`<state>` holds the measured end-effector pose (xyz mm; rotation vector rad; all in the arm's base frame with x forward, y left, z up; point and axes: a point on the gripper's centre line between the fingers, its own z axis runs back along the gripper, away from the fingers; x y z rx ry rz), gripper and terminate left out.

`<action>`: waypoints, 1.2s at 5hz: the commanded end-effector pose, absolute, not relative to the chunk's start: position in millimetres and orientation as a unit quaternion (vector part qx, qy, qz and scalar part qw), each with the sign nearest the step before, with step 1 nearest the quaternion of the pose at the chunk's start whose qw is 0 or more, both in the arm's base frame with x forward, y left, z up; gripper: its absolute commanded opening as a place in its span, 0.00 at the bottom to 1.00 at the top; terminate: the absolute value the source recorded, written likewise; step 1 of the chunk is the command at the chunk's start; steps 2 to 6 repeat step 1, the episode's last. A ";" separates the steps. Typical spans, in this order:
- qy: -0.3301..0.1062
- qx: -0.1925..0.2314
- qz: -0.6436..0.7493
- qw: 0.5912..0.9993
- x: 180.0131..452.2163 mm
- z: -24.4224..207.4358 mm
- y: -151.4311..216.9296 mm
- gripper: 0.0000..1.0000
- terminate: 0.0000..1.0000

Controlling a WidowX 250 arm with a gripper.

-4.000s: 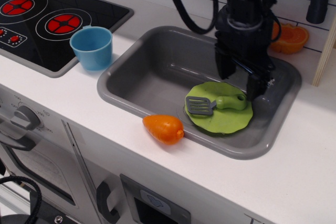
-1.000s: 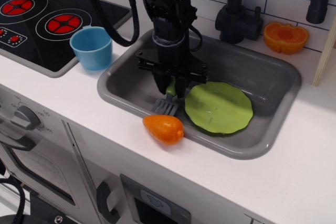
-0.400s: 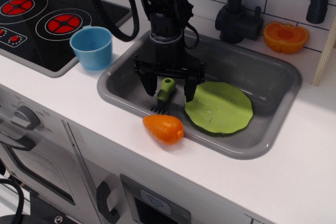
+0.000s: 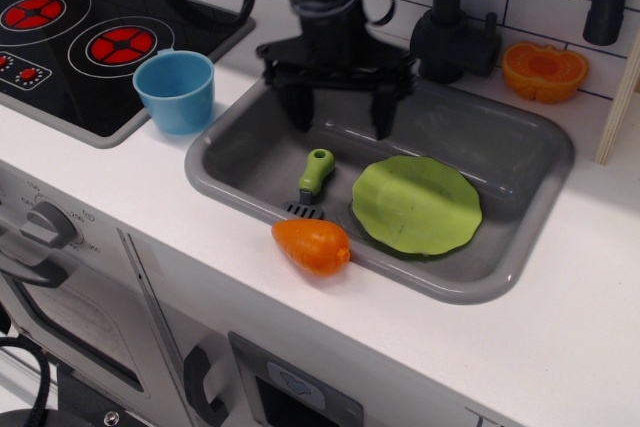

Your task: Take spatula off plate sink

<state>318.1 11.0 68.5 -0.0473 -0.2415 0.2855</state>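
The spatula [image 4: 313, 180] lies on the floor of the grey sink [image 4: 520, 247], left of the plate, with its lime-green handle pointing to the back and its grey blade against the front wall. The lime-green plate [image 4: 417, 204] lies flat in the sink's middle right and is bare. My gripper [image 4: 338, 112] hangs open and empty above the spatula, its two black fingers spread wide, well clear of the handle.
An orange toy carrot [image 4: 312, 245] lies on the sink's front rim. A blue cup [image 4: 176, 91] stands left of the sink by the black stovetop [image 4: 80, 37]. A black faucet [image 4: 470, 17] and an orange half [image 4: 545, 71] are behind the sink.
The spatula was carried from the plate to the sink floor on the left and let go. The gripper opened and has risen up and back, away from it.
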 end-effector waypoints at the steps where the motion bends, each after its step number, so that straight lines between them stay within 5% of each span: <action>1: -0.150 -0.026 0.140 0.978 322.9 87.9 10.0 1.00 1.00; 6: -0.150 -0.026 0.140 0.978 322.9 87.9 10.0 1.00 1.00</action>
